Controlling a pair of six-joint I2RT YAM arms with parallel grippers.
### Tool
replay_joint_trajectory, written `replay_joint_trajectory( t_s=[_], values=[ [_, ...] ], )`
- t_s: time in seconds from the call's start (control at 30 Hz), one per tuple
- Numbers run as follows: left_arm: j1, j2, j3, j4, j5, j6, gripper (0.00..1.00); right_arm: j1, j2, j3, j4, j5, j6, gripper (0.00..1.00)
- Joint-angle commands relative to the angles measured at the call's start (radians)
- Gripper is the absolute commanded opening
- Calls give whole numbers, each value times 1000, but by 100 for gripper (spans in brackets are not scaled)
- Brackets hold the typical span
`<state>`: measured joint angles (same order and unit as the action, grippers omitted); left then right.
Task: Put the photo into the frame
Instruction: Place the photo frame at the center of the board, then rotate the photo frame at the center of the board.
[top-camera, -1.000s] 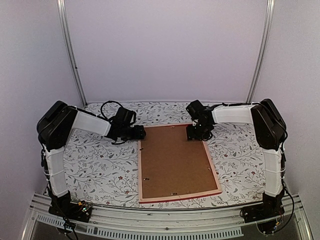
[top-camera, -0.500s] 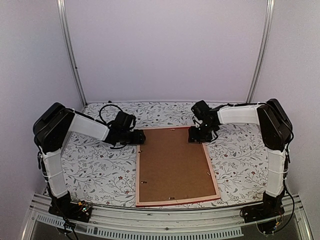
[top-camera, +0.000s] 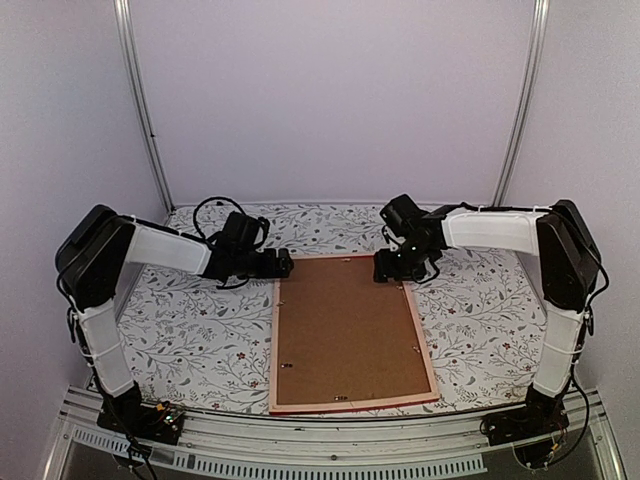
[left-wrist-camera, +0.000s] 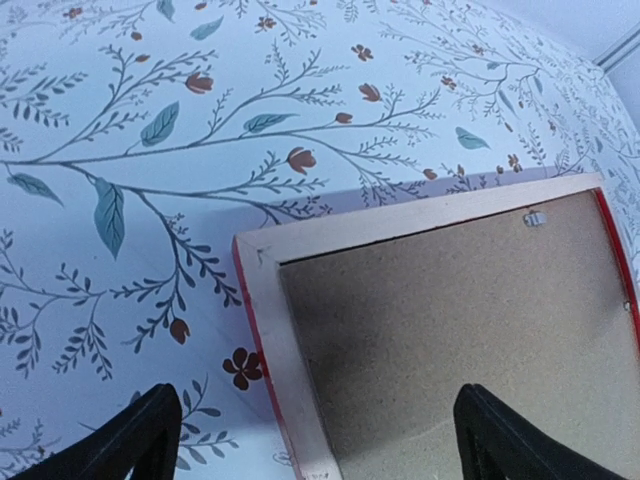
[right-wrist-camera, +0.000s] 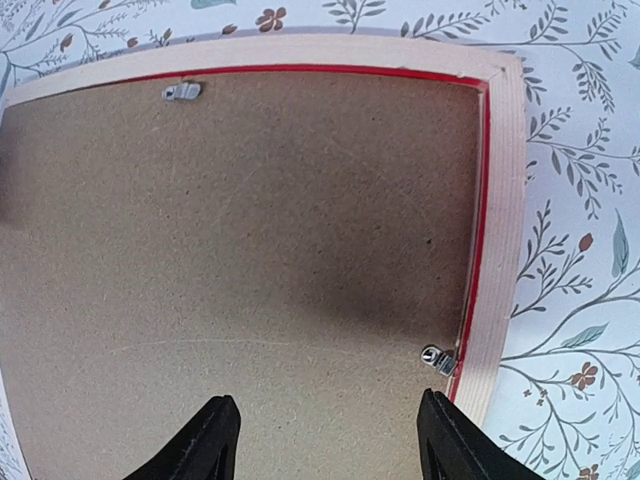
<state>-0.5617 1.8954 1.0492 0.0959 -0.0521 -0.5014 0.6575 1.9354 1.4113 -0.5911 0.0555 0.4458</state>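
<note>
The frame (top-camera: 274, 340) lies face down on the flowered tablecloth, pale wood rails up with a red edge showing. A brown backing board (top-camera: 345, 325) fills it. The photo is hidden. My left gripper (top-camera: 283, 266) is open at the frame's far left corner; in the left wrist view its fingers straddle the left rail (left-wrist-camera: 285, 350), gripper (left-wrist-camera: 315, 440) holding nothing. My right gripper (top-camera: 385, 268) is open over the far right corner. In the right wrist view the gripper (right-wrist-camera: 330, 440) hovers above the board (right-wrist-camera: 250, 230), inside the right rail (right-wrist-camera: 500, 220).
Small metal clips hold the board: one by the right rail (right-wrist-camera: 438, 359), one at the far rail (right-wrist-camera: 181, 92). Flowered cloth (top-camera: 200, 330) covers the table on both sides of the frame. A white wall (top-camera: 330, 100) closes the back.
The left gripper's jaws have opened wider at the frame's far left corner. The frame has turned slightly and lies squarer. Both grippers have risen a little.
</note>
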Motion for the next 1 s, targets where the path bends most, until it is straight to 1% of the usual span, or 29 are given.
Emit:
replay_joint_trajectory(
  t_s=[0.0, 0.3, 0.4, 0.53, 0.7, 0.73, 0.8, 0.97],
  values=[
    [28, 10, 62, -5, 41, 67, 100, 26, -17, -38, -36, 49, 23, 65],
    [54, 93, 166, -3, 126, 158, 100, 50, -7, -74, -39, 77, 59, 64],
    [56, 131, 212, -2, 147, 193, 100, 51, -9, -89, -14, 92, 58, 64],
    [63, 200, 309, -17, 208, 245, 100, 51, -26, -111, 21, 114, 56, 64],
    [67, 293, 445, -91, 252, 304, 100, 51, -73, -151, 14, 160, 77, 65],
    [68, 307, 466, -131, 259, 311, 99, 51, -84, -158, 4, 169, 79, 65],
    [67, 330, 492, -155, 280, 318, 97, 51, -94, -172, -15, 180, 85, 65],
    [70, 339, 486, -148, 341, 305, 89, 51, -117, -232, -29, 184, 99, 62]
  ],
)
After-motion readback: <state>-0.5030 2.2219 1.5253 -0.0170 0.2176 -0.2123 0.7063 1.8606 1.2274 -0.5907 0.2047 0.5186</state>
